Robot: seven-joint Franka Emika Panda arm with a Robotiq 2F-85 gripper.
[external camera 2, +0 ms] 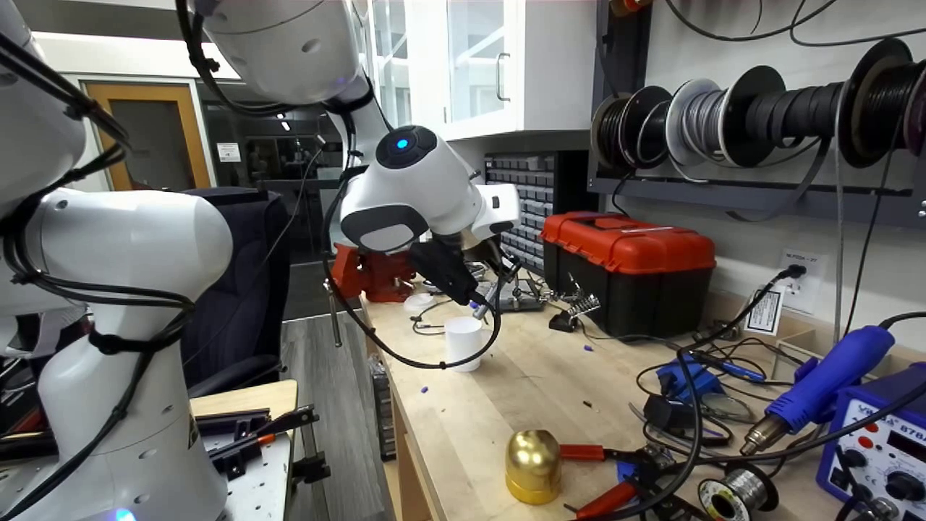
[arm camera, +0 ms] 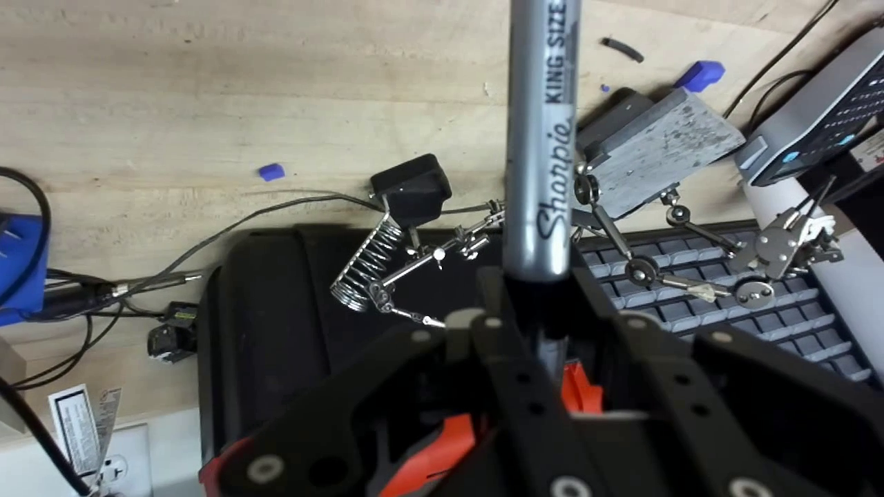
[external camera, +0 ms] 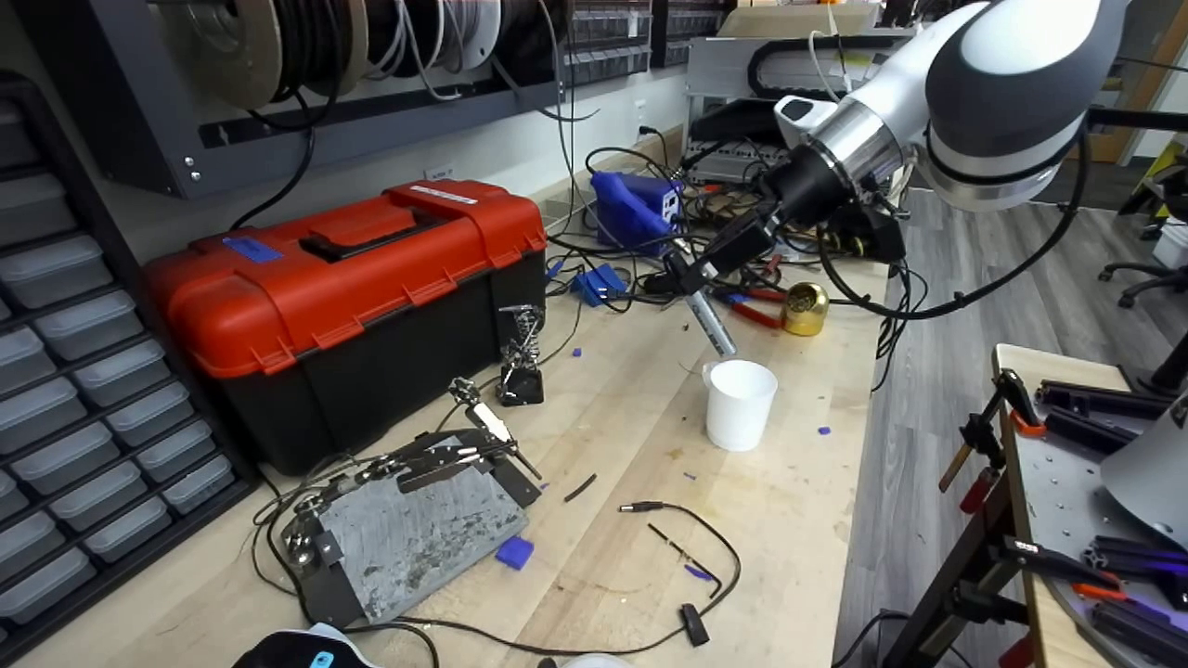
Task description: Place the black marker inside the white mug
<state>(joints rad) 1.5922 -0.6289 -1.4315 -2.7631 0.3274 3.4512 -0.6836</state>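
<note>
Jaws drawn in, the end effector (arm camera: 540,286) grips the silver-barrelled marker (external camera: 711,325) between its fingers. The marker slants, lower end near the rim of the white mug (external camera: 740,408); whether it is over the opening, I cannot tell. The mug stands upright on the worktop (external camera: 789,538), well apart from a red-lidded toolbox (external camera: 362,320).

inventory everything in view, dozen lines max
Pale wooden workbench: one, tan, all views
White cylindrical mug: one, white, on workbench
Slim Sharpie marker: one, silver, near mug's rim
Boxy plastic toolbox: one, red and black, on workbench
Domed metal pot: one, gold, on workbench
Coiled wire stand: one, silver and black, beside toolbox
Plastic heat gun: one, blue, over workbench
Round cable spools: several, mostly black, above workbench
Small plastic drawers: many, grey, beside toolbox
White jointed arm: one, white, over workbench
Two-finger gripper: one, black, shut on marker
</note>
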